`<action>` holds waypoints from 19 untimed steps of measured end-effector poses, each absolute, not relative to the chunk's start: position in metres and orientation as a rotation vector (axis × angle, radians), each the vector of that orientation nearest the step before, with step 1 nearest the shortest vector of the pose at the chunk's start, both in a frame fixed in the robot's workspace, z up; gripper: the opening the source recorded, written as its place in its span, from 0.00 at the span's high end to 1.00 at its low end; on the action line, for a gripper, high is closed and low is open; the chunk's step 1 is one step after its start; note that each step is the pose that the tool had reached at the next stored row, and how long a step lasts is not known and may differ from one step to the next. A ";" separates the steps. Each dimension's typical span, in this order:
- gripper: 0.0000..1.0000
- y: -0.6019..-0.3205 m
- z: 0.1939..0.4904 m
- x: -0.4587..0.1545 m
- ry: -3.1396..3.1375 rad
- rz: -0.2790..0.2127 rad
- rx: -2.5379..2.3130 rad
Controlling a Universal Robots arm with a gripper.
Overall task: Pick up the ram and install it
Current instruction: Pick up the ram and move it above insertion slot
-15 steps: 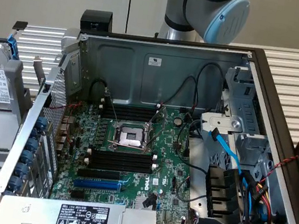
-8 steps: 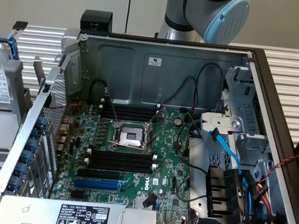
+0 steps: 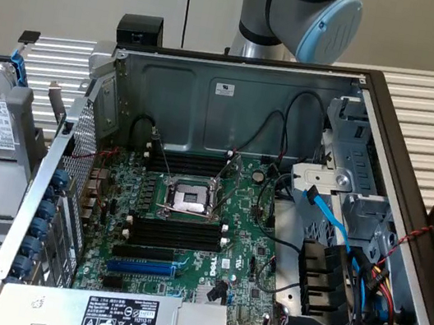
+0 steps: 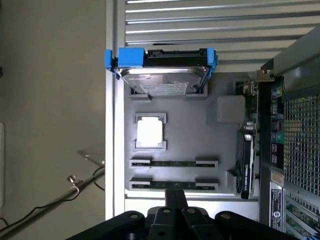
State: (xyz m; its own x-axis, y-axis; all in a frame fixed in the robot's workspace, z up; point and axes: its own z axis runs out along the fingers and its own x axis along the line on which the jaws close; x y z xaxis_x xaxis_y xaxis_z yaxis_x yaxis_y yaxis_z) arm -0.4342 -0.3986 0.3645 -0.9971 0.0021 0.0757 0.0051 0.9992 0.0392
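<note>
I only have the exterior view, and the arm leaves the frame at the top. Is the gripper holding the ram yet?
Observer: No. In the wrist view the gripper is shut, with nothing in it.
Operator: Where is the ram, then?
Observer: Two sticks lie parallel in holders on a grey tray: a near stick and a far stick.
Operator: Which one is the gripper closest to?
Observer: The near stick. The gripper's tips line up with its middle, but I can't tell whether they touch it.
</note>
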 end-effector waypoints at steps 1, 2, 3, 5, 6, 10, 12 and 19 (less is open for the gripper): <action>0.89 -0.399 0.364 -0.434 -3.065 -0.059 0.022; 0.89 -0.399 0.363 -0.434 -3.064 -0.058 0.050; 0.89 -0.399 0.362 -0.434 -3.063 -0.057 0.079; 0.89 -0.399 0.359 -0.434 -3.061 -0.055 0.135; 0.89 -0.399 0.359 -0.434 -3.059 -0.054 0.161; 0.89 -0.399 0.355 -0.434 -3.050 -0.049 0.272; 0.89 -0.399 0.352 -0.434 -3.044 -0.047 0.329; 0.69 -0.399 0.345 -0.434 -3.016 -0.039 0.521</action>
State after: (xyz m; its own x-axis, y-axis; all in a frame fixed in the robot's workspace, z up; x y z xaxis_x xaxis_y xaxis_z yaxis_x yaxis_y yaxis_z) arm -0.4342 -0.3986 0.3454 -0.9389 -0.3357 0.0756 -0.3336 0.9419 0.0388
